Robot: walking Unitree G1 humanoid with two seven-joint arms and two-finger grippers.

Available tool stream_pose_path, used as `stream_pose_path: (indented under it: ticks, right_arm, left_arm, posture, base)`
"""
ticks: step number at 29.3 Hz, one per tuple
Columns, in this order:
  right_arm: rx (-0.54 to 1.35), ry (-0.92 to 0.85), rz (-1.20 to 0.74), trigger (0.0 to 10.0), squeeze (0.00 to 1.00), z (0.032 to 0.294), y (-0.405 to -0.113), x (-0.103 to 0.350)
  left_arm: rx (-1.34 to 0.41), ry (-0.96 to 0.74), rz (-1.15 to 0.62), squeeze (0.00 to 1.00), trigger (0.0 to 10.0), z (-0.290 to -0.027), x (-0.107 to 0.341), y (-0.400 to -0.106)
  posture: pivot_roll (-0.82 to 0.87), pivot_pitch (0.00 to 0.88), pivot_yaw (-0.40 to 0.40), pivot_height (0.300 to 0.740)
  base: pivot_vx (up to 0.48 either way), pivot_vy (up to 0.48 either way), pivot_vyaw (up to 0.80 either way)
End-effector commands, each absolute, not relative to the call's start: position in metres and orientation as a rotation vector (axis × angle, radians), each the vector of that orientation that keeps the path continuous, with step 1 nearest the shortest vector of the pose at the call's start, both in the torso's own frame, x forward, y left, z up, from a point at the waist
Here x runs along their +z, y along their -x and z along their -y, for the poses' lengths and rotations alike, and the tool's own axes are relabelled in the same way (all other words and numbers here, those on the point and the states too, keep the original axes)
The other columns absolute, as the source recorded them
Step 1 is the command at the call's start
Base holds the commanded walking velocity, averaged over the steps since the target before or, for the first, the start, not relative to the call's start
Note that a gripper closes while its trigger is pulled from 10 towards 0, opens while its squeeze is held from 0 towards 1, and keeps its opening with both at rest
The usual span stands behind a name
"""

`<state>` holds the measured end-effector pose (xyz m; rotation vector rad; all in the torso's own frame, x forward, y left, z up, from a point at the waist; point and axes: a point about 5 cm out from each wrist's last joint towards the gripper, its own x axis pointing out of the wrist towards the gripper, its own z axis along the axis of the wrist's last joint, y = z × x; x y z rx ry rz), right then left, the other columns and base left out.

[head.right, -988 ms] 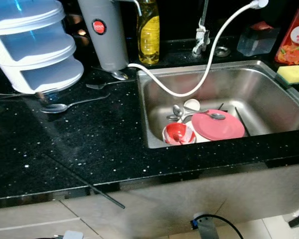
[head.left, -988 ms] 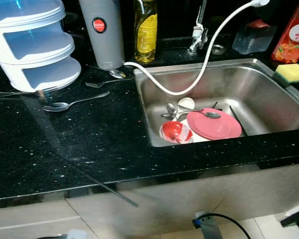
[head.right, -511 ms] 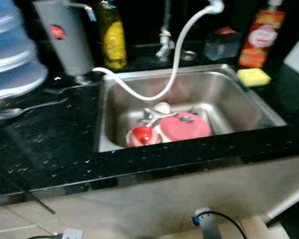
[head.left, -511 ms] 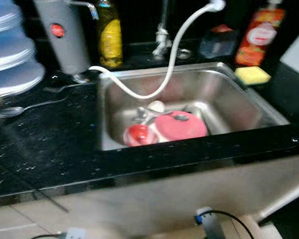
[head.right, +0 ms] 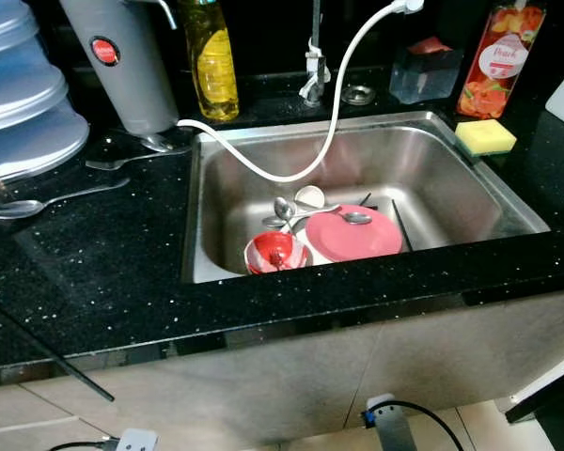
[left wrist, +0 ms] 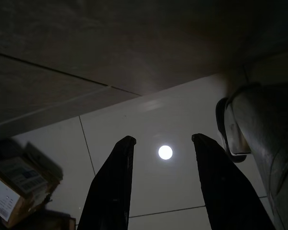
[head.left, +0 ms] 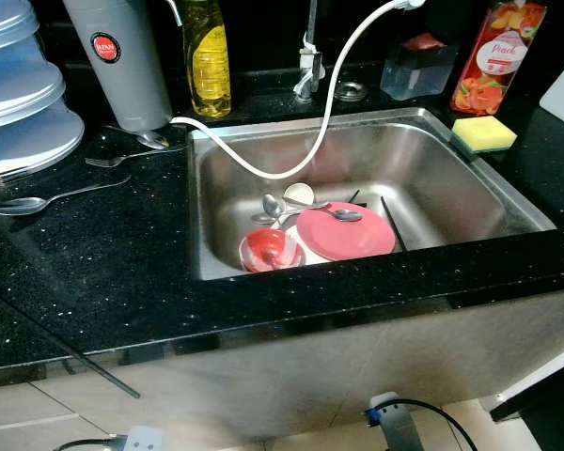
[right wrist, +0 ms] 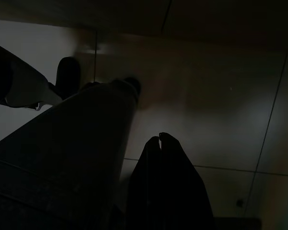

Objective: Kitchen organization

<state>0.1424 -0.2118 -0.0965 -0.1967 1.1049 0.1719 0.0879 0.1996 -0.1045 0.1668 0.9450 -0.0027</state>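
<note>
The round pink plastic plate point(head.left: 345, 232) lay in the steel sink point(head.left: 451, 193), well above both idle hands: left hand point(left wrist: 163, 191) hung open and empty, right hand point(right wrist: 159, 143) closed, empty.

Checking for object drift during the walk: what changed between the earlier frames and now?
Only the camera moved: the view panned toward the robot's right, so the sink sits more central. Nothing was taken hold of or let go. The pink plate, red bowl, hose and counter spoon lie as before. Left gripper open and right gripper shut, both hanging over floor tiles.
</note>
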Motion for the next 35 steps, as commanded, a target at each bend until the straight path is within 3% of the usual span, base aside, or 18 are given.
stream_pose_path:
  ticks: [1,11,23,35]
  right_arm:
    - [0.167,0.191,-1.117,10.0,0.0,0.2104,-0.14,-0.0979]
    - [0.164,0.192,-1.124,10.0,0.0,0.2103,-0.1379,-0.0987]
    - [0.158,0.195,-1.136,10.0,0.0,0.2108,-0.1343,-0.1]
    - [0.153,0.197,-1.145,10.0,0.0,0.2117,-0.1313,-0.1009]
  left_arm:
    - [-0.004,-0.157,-0.96,0.0,10.0,-0.1986,-0.1058,-0.0842]
    - [-0.007,-0.154,-0.959,0.0,10.0,-0.1985,-0.1058,-0.0834]
    - [-0.01,-0.153,-0.959,0.0,10.0,-0.198,-0.1059,-0.0825]
    - [-0.006,-0.154,-0.959,0.0,10.0,-0.1981,-0.106,-0.0814]
  posture:
    - [0.01,0.0,0.028,0.74]
    - [0.01,0.0,0.026,0.74]
    - [0.01,0.0,0.024,0.74]
    - [0.01,0.0,0.025,0.74]
  base:
    - [0.0,0.0,0.0]
    - [0.0,0.0,0.0]
    - [-0.263,0.0,0.0]
    - [0.0,0.0,0.0]
